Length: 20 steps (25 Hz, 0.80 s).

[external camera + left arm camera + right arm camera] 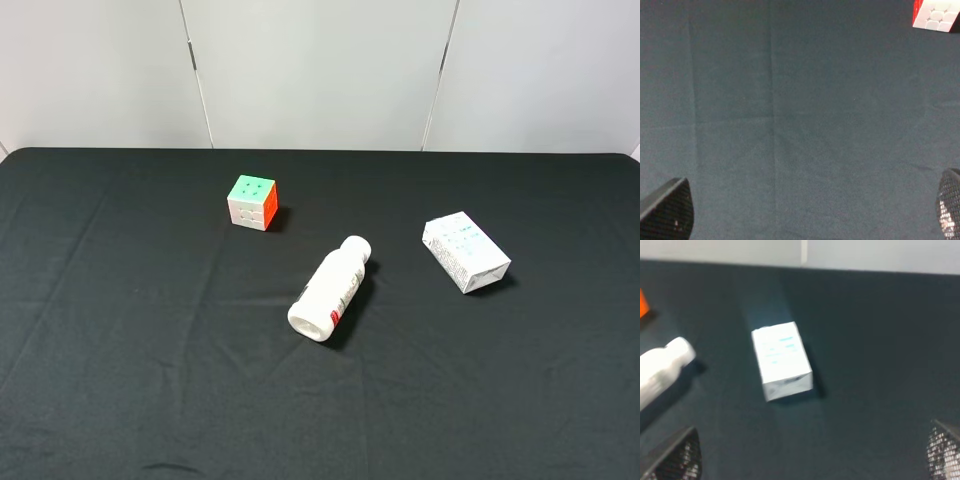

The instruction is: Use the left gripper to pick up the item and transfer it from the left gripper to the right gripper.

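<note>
The item, a white carton (466,252) with light-blue print, lies on its side on the black cloth at the right. It also shows in the right wrist view (782,360), ahead of my right gripper (809,452) and apart from it. That gripper is open and empty. My left gripper (810,207) is open and empty over bare cloth, and only its two fingertips (670,212) show. The carton is out of the left wrist view. Neither gripper shows in the exterior high view.
A multicoloured puzzle cube (252,201) stands at the back left of centre, its corner showing in the left wrist view (935,14). A white bottle (331,289) with a red-marked label lies on its side in the middle (662,371). White wall panels (320,70) stand behind the table.
</note>
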Each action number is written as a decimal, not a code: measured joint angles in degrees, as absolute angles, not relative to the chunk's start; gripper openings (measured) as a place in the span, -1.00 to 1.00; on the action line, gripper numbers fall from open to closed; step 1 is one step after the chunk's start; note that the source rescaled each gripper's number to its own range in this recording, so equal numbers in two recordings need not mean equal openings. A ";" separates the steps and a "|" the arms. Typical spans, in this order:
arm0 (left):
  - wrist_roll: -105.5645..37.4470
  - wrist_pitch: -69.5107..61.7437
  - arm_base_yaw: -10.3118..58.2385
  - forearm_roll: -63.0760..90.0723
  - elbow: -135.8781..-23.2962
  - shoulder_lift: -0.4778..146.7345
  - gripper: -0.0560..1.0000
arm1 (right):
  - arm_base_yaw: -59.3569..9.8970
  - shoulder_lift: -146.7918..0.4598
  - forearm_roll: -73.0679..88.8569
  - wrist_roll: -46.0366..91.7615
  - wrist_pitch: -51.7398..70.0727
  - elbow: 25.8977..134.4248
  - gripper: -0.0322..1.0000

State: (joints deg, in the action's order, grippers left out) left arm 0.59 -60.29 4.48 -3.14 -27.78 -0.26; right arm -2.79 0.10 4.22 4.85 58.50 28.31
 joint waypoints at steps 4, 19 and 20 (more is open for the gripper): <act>0.59 -60.29 4.48 -3.14 -27.78 -0.26 1.00 | 1.70 0.23 4.36 4.85 58.50 28.31 0.99; 0.59 -60.29 4.48 -3.14 -27.78 -0.26 1.00 | 3.27 0.23 4.63 4.85 58.50 28.31 0.99; 0.59 -60.29 4.48 -3.14 -27.78 -0.26 1.00 | 3.27 0.23 4.63 4.85 58.50 28.31 0.99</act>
